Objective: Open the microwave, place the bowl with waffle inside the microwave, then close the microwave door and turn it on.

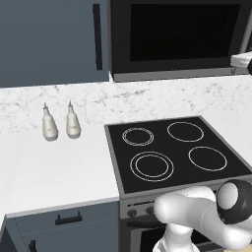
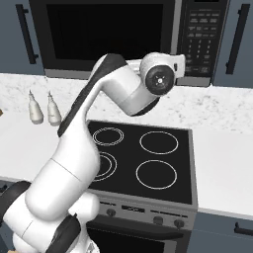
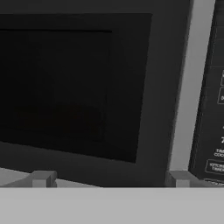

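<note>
Spread pincer [image 3: 111, 179] facing microwave door [image 3: 74, 87]

A white marble-patterned backsplash [image 1: 147, 96] is seen running behind a pale, flat countertop [image 1: 54, 172]. A black glass cooktop with four white rings [image 1: 174, 150] is set into the counter, with a row of small round knobs [image 2: 143, 216] along its dark front panel. Blue-grey upper cabinets with a black vertical bar handle [image 1: 97, 37] are mounted above; another such cabinet [image 2: 237, 39] is noted at far right. Blue-grey lower drawers with a short black handle [image 1: 68, 219] are fitted beneath. Two white bottle-shaped shakers [image 1: 60, 123], possibly salt and pepper, are stood against the backsplash. Lighting is even.
</note>
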Robot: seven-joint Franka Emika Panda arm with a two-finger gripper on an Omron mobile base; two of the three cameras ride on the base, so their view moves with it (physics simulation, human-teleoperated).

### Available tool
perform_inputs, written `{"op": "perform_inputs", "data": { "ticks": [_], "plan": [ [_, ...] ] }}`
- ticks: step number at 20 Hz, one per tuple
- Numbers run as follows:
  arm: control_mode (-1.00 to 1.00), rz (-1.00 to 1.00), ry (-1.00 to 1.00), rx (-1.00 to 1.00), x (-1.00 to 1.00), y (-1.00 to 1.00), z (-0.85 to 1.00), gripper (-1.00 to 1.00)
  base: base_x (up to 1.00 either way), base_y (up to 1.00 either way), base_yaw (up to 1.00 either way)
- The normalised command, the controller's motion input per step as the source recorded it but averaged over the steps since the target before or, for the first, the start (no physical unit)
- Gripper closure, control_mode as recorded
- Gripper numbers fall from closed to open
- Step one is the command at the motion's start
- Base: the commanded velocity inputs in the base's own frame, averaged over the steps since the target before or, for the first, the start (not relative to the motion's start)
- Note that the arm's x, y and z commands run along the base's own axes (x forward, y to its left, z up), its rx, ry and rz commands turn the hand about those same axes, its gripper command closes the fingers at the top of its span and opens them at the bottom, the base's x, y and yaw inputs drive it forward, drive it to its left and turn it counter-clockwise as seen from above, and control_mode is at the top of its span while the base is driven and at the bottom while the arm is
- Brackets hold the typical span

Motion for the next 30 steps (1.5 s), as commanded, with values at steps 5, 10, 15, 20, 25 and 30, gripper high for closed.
{"op": "perform_inputs", "data": {
  "ticks": [5, 10, 15, 20, 25, 30],
  "plan": [
    [-1.0, 0.04, -0.24, 0.03, -0.25, -0.88, -0.28, -1.0, 0.0, 0.0, 0.0],
    [-1.0, 0.11, -0.23, -0.03, -0.18, -0.56, -0.25, -1.0, 0.0, 0.0, 0.0],
    [-1.0, 0.11, -0.05, -0.14, -0.04, -0.11, -0.16, -1.0, 0.0, 0.0, 0.0],
    [-1.0, 0.03, 0.07, -0.1, 0.0, 0.02, -0.01, 1.0, 0.0, 0.0, 0.0],
    [-1.0, 0.0, 0.08, -0.1, 0.11, -0.01, -0.01, 1.0, 0.0, 0.0, 0.0],
    [-1.0, 0.0, -0.07, -0.08, 0.25, 0.0, -0.29, 1.0, 0.0, 0.0, 0.0]
  ]
}}
